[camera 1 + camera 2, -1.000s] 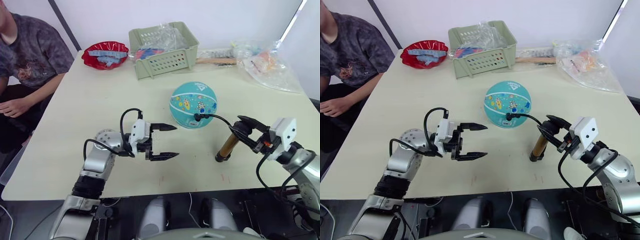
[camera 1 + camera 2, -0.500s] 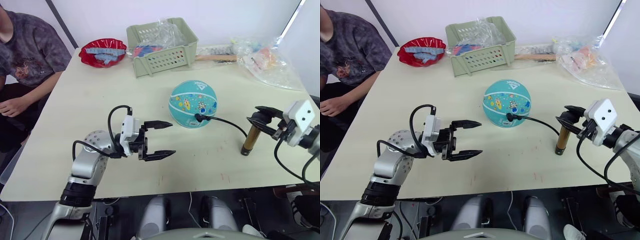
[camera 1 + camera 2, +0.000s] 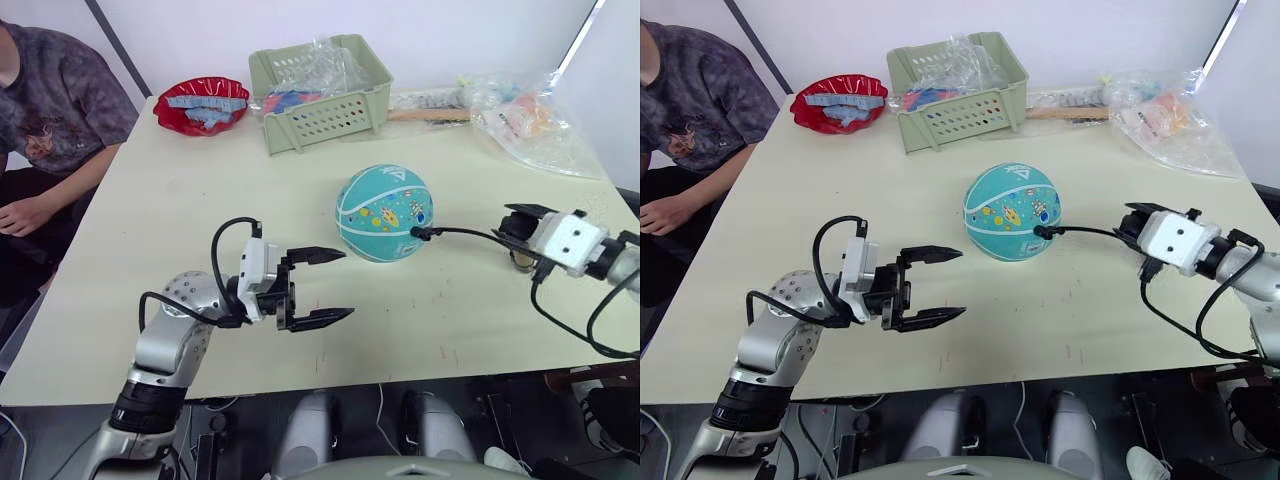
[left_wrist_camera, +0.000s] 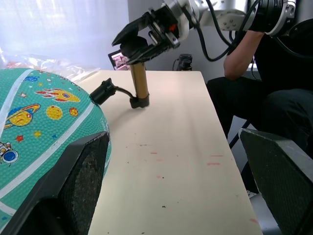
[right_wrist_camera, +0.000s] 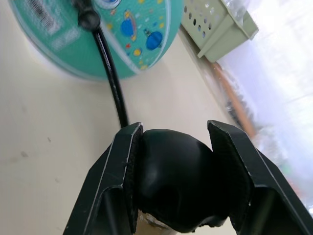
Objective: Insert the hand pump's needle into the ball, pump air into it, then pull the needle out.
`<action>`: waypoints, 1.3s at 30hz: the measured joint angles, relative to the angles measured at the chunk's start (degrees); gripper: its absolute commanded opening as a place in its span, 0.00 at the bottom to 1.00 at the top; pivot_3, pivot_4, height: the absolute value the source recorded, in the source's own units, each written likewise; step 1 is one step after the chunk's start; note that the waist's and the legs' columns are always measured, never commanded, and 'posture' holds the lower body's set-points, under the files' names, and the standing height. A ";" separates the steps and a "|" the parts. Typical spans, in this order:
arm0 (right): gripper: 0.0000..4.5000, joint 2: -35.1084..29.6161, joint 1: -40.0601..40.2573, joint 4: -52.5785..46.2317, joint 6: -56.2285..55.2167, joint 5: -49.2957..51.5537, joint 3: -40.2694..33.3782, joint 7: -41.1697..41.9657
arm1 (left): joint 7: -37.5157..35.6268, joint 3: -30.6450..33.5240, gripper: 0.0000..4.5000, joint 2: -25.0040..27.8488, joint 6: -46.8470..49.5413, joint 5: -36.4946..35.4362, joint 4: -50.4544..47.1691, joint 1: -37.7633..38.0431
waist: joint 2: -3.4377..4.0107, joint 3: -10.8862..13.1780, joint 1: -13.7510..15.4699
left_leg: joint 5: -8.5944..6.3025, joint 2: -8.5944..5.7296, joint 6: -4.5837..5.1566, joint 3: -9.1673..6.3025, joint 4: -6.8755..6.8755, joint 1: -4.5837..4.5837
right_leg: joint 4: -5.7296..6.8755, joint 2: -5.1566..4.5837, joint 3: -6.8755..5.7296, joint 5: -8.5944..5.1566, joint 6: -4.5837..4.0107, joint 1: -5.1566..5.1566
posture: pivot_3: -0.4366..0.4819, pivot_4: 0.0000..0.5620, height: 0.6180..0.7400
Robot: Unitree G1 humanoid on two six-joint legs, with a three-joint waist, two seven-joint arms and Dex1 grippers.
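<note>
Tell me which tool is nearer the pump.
Right. The right tool is clamped on the pump handle, out to the ball's right. The left tool hangs open on the ball's other side.

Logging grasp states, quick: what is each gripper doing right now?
Left gripper: open, holding nothing.
Right gripper: shut on the black handle of the gold-brass hand pump.

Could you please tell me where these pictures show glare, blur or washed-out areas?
Left wrist view: bright window glare behind the teal cartoon-print ball; the left pincer's fingers loom blurred. Right wrist view: overexposed background past the pale green slotted basket; the right pincer clamps the pump's black handle.
</note>
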 measured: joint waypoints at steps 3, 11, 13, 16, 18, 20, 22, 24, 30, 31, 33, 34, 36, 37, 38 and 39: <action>0.35 0.00 2.40 -0.51 -4.34 -2.72 1.66 -0.16 | -0.01 0.01 1.00 0.09 0.01 -0.34 -0.03 0.02 | 0.00 0.00 -0.01 | 0.03 0.01 -0.04 0.02 0.00 0.03 | 0.02 0.02 0.02 0.00 0.00 0.01 | 0.48 0.27 1.00; 0.83 -0.03 7.30 -1.43 -11.29 -4.65 3.11 0.34 | -0.50 0.01 1.00 0.26 -0.18 -0.35 0.13 -0.36 | 0.00 0.00 -0.02 | 0.11 0.13 -0.16 0.00 0.00 0.10 | 0.07 0.15 0.05 -0.01 0.01 0.02 | 0.48 0.27 1.00; 0.98 -0.03 8.38 -1.13 -12.52 -4.65 3.44 0.35 | -0.73 0.01 1.00 0.32 -0.21 -0.36 0.53 -0.72 | 0.00 0.00 -0.07 | 0.11 0.13 -0.16 0.03 0.01 0.11 | 0.08 0.15 0.08 -0.01 0.01 0.02 | 0.48 0.27 1.00; 0.98 -0.09 9.23 -1.07 -13.41 -4.35 3.40 0.45 | -1.07 0.01 1.00 0.56 -0.37 -0.35 1.05 -1.38 | 0.00 0.00 -0.09 | 0.12 0.13 -0.16 0.05 0.02 0.14 | 0.10 0.15 0.11 0.00 0.01 0.02 | 0.48 0.27 1.00; 0.98 -0.09 10.71 -0.95 -13.62 -3.51 3.38 0.92 | -1.44 0.05 1.00 0.66 -0.83 -0.33 1.39 -1.66 | 0.00 0.00 -0.09 | 0.12 0.14 -0.16 0.05 0.02 0.15 | 0.10 0.16 0.12 0.00 0.00 0.02 | 0.48 0.27 1.00; 0.98 0.06 11.89 -1.14 -13.15 -0.76 3.12 1.58 | -1.54 0.05 1.00 0.68 -1.02 -0.33 1.72 -1.81 | 0.00 0.00 -0.05 | 0.12 0.14 -0.16 0.05 0.02 0.14 | 0.10 0.16 0.12 0.01 -0.02 0.02 | 0.48 0.27 1.00; 0.98 1.34 13.86 -2.38 -11.18 4.80 2.21 2.47 | -1.53 0.15 1.00 0.74 -1.11 -0.32 2.25 -2.08 | 0.00 0.00 0.02 | 0.12 0.14 -0.16 0.03 0.02 0.14 | 0.10 0.17 0.11 0.13 -0.22 0.03 | 0.48 0.27 1.00; 0.98 4.41 16.34 -5.14 -6.44 13.56 1.19 2.80 | -1.04 0.22 1.00 0.47 -1.10 -0.31 2.71 -3.14 | -0.01 0.00 0.03 | 0.12 0.15 -0.16 0.02 0.03 0.14 | 0.11 0.18 0.11 0.14 -0.23 0.04 | 0.48 0.27 1.00; 0.98 8.33 21.99 -11.72 3.03 28.07 -2.91 2.90 | 3.65 0.36 1.00 -1.71 -0.73 0.87 4.77 -7.43 | -0.01 -0.01 0.07 | 0.12 0.14 -0.14 -0.12 0.12 0.15 | 0.13 0.25 0.13 0.15 -0.24 0.13 | 0.48 0.27 1.00; 0.98 9.16 23.10 -12.88 4.31 30.07 -3.65 2.86 | 4.77 0.32 1.00 -2.30 -0.23 0.98 5.24 -8.38 | -0.01 -0.01 0.07 | 0.12 0.14 -0.14 -0.14 0.12 0.15 | 0.15 0.25 0.14 0.15 -0.24 0.13 | 0.48 0.27 1.00; 0.98 11.02 25.07 -14.85 6.63 33.45 -4.94 2.59 | 7.77 0.34 1.00 -3.84 1.17 1.38 6.28 -10.78 | -0.01 -0.01 0.17 | 0.12 0.14 -0.14 -0.20 0.13 0.14 | 0.17 0.28 0.13 0.16 -0.25 0.13 | 0.48 0.27 1.00; 0.98 11.76 25.83 -15.66 7.46 34.74 -5.43 2.47 | 9.12 0.26 1.00 -4.56 1.82 1.64 7.10 -12.18 | -0.02 -0.01 0.14 | 0.12 0.14 -0.14 -0.19 0.14 0.14 | 0.17 0.30 0.15 0.16 -0.25 0.13 | 0.48 0.27 1.00; 0.98 13.79 27.16 -17.33 8.72 37.54 -6.52 2.28 | 12.37 0.04 1.00 -6.55 2.88 2.87 9.30 -15.74 | -0.02 -0.01 0.22 | 0.12 0.14 -0.13 -0.23 0.18 0.13 | 0.18 0.40 0.25 0.16 -0.25 0.16 | 0.48 0.27 1.00; 0.98 14.48 27.80 -18.18 9.23 38.63 -7.07 2.22 | 13.75 -0.25 1.00 -7.44 3.29 3.65 10.21 -17.32 | -0.02 -0.01 0.25 | 0.12 0.14 -0.13 -0.25 0.20 0.12 | 0.18 0.48 0.37 0.16 -0.25 0.17 | 0.48 0.27 1.00; 0.98 15.07 28.46 -18.94 9.56 39.54 -7.47 2.16 | 15.28 -0.56 1.00 -8.72 3.77 4.60 11.56 -19.18 | -0.02 -0.01 0.33 | 0.12 0.14 -0.13 -0.29 0.23 0.11 | 0.15 0.63 0.52 0.16 -0.25 0.21 | 0.48 0.27 1.00; 0.98 15.74 29.01 -19.89 9.94 40.19 -7.92 2.05 | 17.07 -1.06 1.00 -10.12 4.05 6.01 13.12 -21.19 | -0.02 -0.01 0.34 | 0.12 0.14 -0.13 -0.33 0.26 0.11 | 0.15 0.72 0.62 0.16 -0.25 0.23 | 0.48 0.27 1.00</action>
